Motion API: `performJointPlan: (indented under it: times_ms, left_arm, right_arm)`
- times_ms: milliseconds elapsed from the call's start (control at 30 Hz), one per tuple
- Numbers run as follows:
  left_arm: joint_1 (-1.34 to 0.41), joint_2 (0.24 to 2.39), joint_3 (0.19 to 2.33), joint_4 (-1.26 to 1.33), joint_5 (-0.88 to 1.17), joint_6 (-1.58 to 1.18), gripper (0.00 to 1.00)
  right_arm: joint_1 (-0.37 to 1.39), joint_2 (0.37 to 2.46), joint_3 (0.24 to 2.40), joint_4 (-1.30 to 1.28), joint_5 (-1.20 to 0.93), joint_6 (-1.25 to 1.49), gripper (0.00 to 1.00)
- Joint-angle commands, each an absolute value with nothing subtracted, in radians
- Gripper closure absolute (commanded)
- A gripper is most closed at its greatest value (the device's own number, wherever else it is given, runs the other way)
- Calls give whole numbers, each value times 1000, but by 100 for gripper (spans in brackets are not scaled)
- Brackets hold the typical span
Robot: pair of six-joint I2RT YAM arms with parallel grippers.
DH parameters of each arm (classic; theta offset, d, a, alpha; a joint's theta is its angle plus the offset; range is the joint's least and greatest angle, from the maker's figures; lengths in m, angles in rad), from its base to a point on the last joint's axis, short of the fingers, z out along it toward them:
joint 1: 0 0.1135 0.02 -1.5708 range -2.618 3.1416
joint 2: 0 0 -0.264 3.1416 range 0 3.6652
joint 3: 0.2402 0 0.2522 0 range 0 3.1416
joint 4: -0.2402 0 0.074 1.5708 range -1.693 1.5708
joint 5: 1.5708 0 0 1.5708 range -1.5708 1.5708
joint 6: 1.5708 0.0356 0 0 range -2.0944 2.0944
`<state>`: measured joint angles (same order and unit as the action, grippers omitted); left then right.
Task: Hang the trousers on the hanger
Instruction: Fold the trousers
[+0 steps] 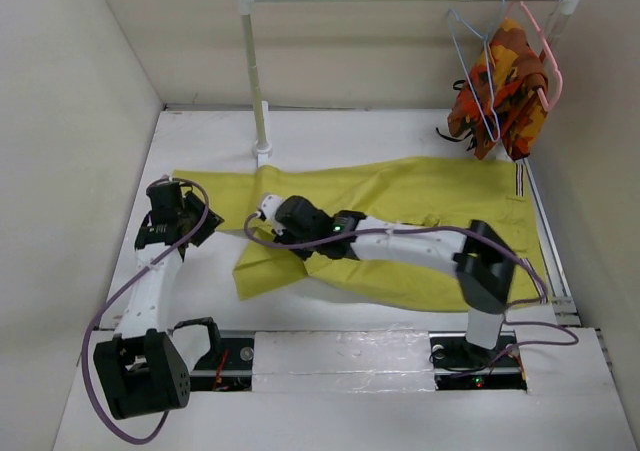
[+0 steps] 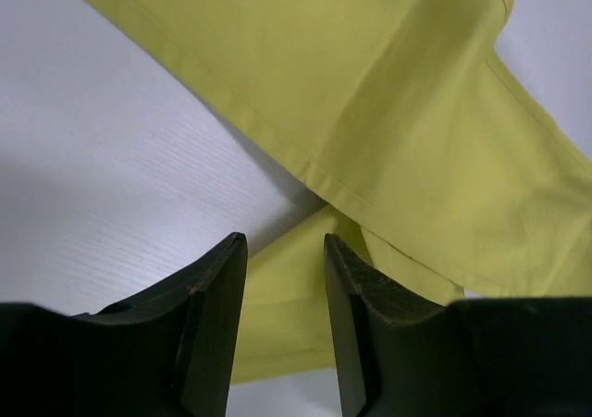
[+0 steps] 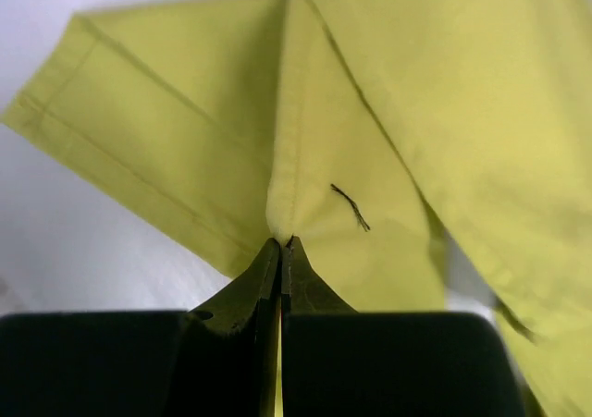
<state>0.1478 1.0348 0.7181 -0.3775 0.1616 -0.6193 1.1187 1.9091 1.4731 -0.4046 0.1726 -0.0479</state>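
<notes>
The mustard yellow-green trousers (image 1: 420, 196) lie flat across the table, with the striped waistband trim (image 1: 520, 177) at the right and the legs toward the left. My right gripper (image 1: 264, 214) reaches across them and is shut on a pinched fold of a leg (image 3: 287, 239). My left gripper (image 1: 182, 217) is open and empty at the left leg ends, its fingers (image 2: 222, 278) hovering over a cuff edge (image 2: 277, 297). The pale-blue wire hanger (image 1: 476, 66) hangs on the rail at the back right.
A pink hanger (image 1: 548, 66) with an orange, red and brown patterned garment (image 1: 505, 86) hangs beside the blue one. The white rail post (image 1: 256, 81) stands behind the trousers on its foot. Walls enclose the table on the left, back and right.
</notes>
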Motion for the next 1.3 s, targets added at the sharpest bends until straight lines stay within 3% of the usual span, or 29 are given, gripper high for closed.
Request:
performJointPlan:
  times_ms: [0, 167, 333, 467, 567, 700, 833, 967, 1267]
  left_arm:
    - [150, 994, 707, -417, 248, -574, 67]
    - [137, 1038, 794, -445, 218, -511, 68]
    - [-93, 1133, 1033, -508, -47, -443, 65]
    - [-103, 1219, 1071, -554, 46, -455, 57]
    - [-92, 1212, 884, -483, 75, -515, 42]
    - [-54, 1271, 704, -340, 179, -621, 40]
    - [-54, 1400, 732, -290, 91, -683, 40]
    - [-54, 1509, 821, -305, 20, -692, 40]
    - [99, 1732, 991, -310, -104, -667, 41]
  right_arm:
    - [1114, 1666, 1375, -416, 122, -83, 100]
    - [1123, 1371, 1139, -492, 54, -34, 100]
    - [1134, 1139, 867, -546, -52, -3, 100]
    - [1077, 1077, 808, -577, -83, 32, 100]
    - [1065, 1080, 845, -581, -74, 12, 100]
    - [1086, 1112, 902, -604, -138, -54, 100]
    - [1111, 1115, 910, -667, -80, -38, 100]
    - [1085, 1115, 962, -563, -101, -63, 100]
    - [1095, 1356, 1521, -598, -213, -238, 100]
